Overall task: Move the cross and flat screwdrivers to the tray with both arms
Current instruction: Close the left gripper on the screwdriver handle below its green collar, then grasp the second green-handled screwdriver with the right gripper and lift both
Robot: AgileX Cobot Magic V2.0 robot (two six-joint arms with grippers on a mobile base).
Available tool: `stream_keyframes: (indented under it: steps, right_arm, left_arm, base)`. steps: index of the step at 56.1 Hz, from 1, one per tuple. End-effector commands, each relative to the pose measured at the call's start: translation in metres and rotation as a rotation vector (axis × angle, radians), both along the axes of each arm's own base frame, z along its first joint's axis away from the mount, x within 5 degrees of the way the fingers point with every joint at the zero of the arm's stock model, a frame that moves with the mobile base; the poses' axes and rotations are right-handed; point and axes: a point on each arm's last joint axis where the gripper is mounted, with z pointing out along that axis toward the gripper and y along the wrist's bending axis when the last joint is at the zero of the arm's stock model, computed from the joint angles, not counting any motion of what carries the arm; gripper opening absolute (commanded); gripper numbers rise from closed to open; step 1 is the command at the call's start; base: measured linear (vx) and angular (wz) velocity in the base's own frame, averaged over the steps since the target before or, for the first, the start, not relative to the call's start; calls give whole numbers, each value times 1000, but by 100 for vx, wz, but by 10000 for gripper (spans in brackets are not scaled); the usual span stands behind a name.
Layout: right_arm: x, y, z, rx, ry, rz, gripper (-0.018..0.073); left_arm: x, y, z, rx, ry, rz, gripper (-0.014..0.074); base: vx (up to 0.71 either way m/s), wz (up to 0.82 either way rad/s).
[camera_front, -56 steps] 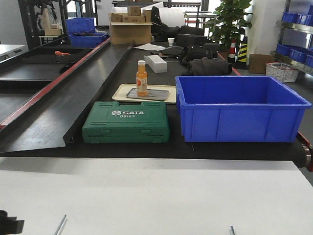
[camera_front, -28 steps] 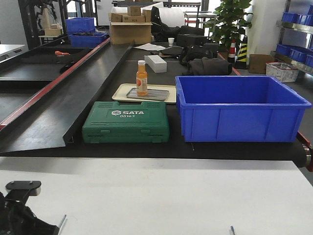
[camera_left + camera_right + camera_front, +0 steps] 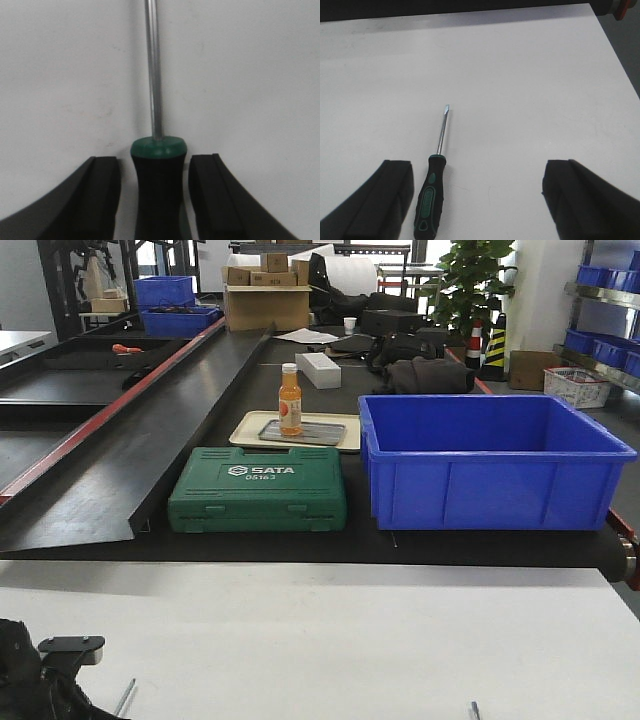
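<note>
Left wrist view: the left pincer (image 3: 154,167) is released, its fingers flanking a screwdriver (image 3: 157,195) at the handle, with thin gaps either side, on the white tabletop (image 3: 250,75). Right wrist view: the right pincer (image 3: 481,170) gapes wide; the flat screwdriver (image 3: 431,197) lies lower left of centre. Farther off, at the front view's centre, the grey tray (image 3: 325,434) carries an orange bottle (image 3: 290,400).

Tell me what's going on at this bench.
The left claw is open, straddling the black-and-green handle of a silver-shafted screwdriver on the white table, gaps either side. The right claw hangs wide open over the flat-bladed black-and-green screwdriver, off-centre between its fingers. Neither tool is gripped yet.
</note>
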Motion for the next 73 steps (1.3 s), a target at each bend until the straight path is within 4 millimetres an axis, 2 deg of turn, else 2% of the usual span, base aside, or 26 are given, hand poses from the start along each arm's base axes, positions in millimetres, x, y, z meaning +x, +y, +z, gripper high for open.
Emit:
stream_keyframes:
  steps: [1, 17, 22, 31, 42, 51, 59, 73]
  right_arm:
    - [6, 0, 16, -15, -104, 10, 592]
    - [6, 1, 15, 7, -91, 2, 585]
    - [4, 1, 12, 27, -22, -5, 575]
    - [13, 3, 12, 53, 216, -10, 560]
    - [45, 5, 26, 25, 280, 41, 560]
    - [77, 24, 39, 23, 292, 158, 560]
    - [107, 41, 29, 62, 393, 154, 560]
    - [155, 49, -23, 80, 659, 85, 560]
  left_arm:
    - [9, -1, 19, -14, -74, 15, 456]
    - [5, -2, 5, -24, 12, 3, 414]
    - [3, -3, 4, -29, 37, -3, 362]
    - [0, -3, 4, -35, 66, -10, 204]
    - [-1, -4, 4, -39, 80, -13, -11]
    - [-2, -5, 4, -49, 83, -6, -7]
    - [-1, -7, 4, -79, 87, 17, -4]
    - [0, -7, 5, -76, 71, 20, -4]
  base:
    - [0, 0]
    - [0, 0]
    - [0, 0]
    - [0, 0]
    - [0, 0]
    - [0, 0]
    - [0, 0]
    - [0, 0]
